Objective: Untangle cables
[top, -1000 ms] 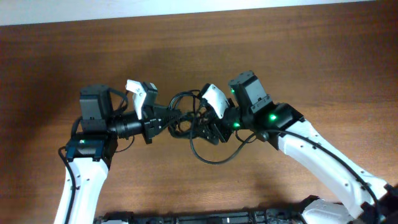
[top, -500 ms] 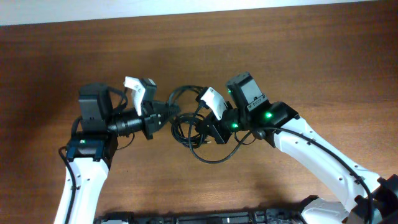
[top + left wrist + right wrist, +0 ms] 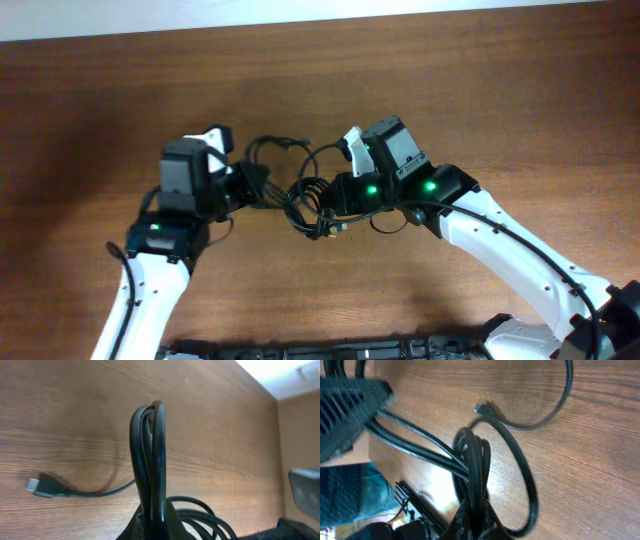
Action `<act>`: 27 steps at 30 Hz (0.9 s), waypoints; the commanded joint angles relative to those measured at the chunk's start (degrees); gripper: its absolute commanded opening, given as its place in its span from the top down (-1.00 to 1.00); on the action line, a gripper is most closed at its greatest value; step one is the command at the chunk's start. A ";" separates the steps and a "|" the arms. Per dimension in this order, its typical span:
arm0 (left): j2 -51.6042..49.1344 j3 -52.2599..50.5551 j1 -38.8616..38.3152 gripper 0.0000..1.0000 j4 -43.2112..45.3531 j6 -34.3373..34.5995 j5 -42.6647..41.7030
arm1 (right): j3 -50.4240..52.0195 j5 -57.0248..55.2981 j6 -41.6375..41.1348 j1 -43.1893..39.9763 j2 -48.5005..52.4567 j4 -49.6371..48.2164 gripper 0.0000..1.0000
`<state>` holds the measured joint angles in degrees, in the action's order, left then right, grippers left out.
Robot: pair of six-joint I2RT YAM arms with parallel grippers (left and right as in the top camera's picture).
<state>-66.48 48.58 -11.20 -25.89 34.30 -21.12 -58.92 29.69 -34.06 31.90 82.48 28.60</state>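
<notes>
Cables: bunched as a knot of thin black loops over the middle of the wooden table, strung between the two arms.

Left gripper: closed down hard, jaws pinched on a narrow fold of the cords. From the left wrist camera, seen rising from between the fingers as a tight upright hairpin, several strands pressed side by side. More loops fanning out low on the right of that view. Plug end lying flat on the wood off to the left, its lead curving back toward the held fold.

Right gripper: likewise clamped, jaws squeezed on a coil of the same black cords. From the right wrist camera, stacked loops standing up out of the fingers, with one wider loop swinging out to the side and back. A few strands pulled fairly straight from the coil toward the left gripper in the upper left corner. Small plug resting on the table just beyond the coil; hard to tell whether it is the same one as in the other wrist view.

From overhead, grippers close together but apart, knot hanging between them, one loose loop arching toward the far edge of the table.
</notes>
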 commanded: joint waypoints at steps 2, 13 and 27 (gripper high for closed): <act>-0.26 0.37 -8.02 1.00 0.13 0.00 8.37 | 0.17 6.43 -2.97 -0.44 0.39 -4.44 0.92; -17.55 0.31 -17.03 1.00 7.13 10.69 5.27 | 0.20 4.22 -16.74 -0.48 0.39 -6.97 0.82; -17.53 0.33 -1.38 1.00 0.52 10.69 5.92 | 0.52 -16.70 8.52 0.79 3.78 3.91 -0.36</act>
<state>-83.81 48.62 -12.69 -25.50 44.86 -14.59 -57.95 19.42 -26.81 30.46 83.81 32.99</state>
